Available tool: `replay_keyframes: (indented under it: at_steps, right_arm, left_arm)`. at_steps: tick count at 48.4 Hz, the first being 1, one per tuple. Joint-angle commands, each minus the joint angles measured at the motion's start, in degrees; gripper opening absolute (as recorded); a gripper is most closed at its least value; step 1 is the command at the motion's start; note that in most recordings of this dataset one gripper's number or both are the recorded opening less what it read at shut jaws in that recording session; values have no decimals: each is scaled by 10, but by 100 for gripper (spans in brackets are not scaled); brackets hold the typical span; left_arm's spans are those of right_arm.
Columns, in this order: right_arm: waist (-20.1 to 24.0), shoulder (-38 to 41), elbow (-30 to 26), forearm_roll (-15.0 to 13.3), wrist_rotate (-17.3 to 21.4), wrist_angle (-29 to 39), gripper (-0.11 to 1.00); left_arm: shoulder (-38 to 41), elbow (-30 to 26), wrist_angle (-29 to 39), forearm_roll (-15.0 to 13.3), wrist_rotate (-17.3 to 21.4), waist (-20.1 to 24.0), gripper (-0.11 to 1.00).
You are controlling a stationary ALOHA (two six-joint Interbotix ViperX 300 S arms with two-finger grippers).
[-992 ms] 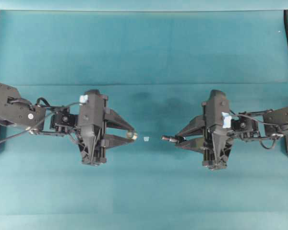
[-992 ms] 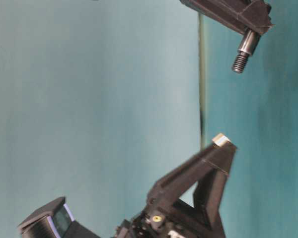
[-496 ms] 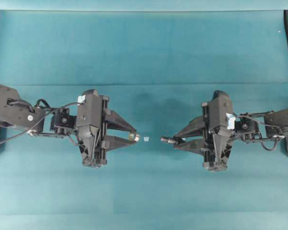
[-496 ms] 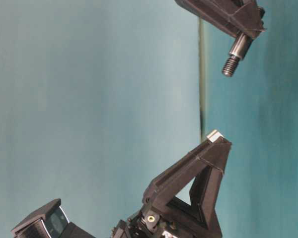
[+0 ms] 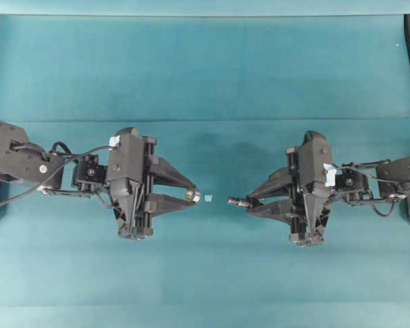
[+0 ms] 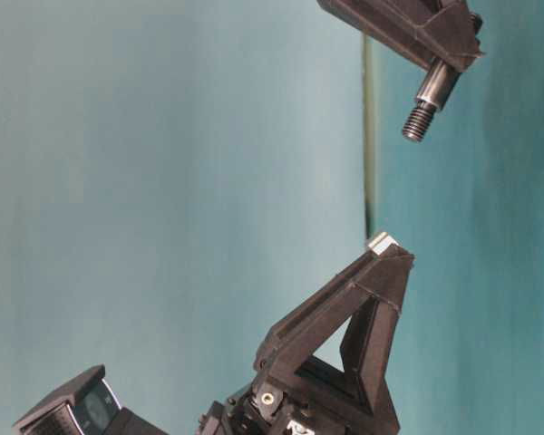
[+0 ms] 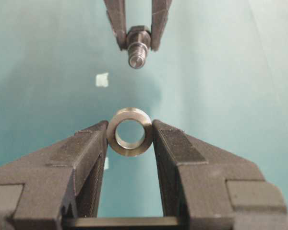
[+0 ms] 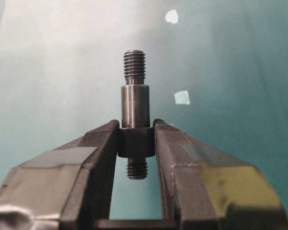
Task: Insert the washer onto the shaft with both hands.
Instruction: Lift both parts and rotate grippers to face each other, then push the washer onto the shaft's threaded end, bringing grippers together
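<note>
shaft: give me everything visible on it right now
The shaft is a short dark metal rod, stepped: a threaded narrow tip, a smooth polished barrel, a wider dark collar, and a threaded stub behind. The right gripper is shut on the collar, one finger on each side. Held above the teal table, it points its tip toward the washer, with a gap between them. Nothing else touches it.

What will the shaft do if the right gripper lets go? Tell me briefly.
The shaft is a round, stepped metal rod, so it would probably drop to the mat and roll. It looks rigid and heavy for its size. The right gripper pinches only its wider collar, so a nudge at the threaded tip might pivot it.
</note>
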Motion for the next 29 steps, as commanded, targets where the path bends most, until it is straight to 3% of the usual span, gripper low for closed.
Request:
replay_keyframes:
  at_steps: [1,29]
  right_arm:
    - [2,-4,-6,0,6,-9,0]
    - [4,18,-5,0,6,-40,0]
  left_arm:
    - [-5,-14,-7,0,-1,-1,37]
    - [42,-49,-33,0,-3,-4,37]
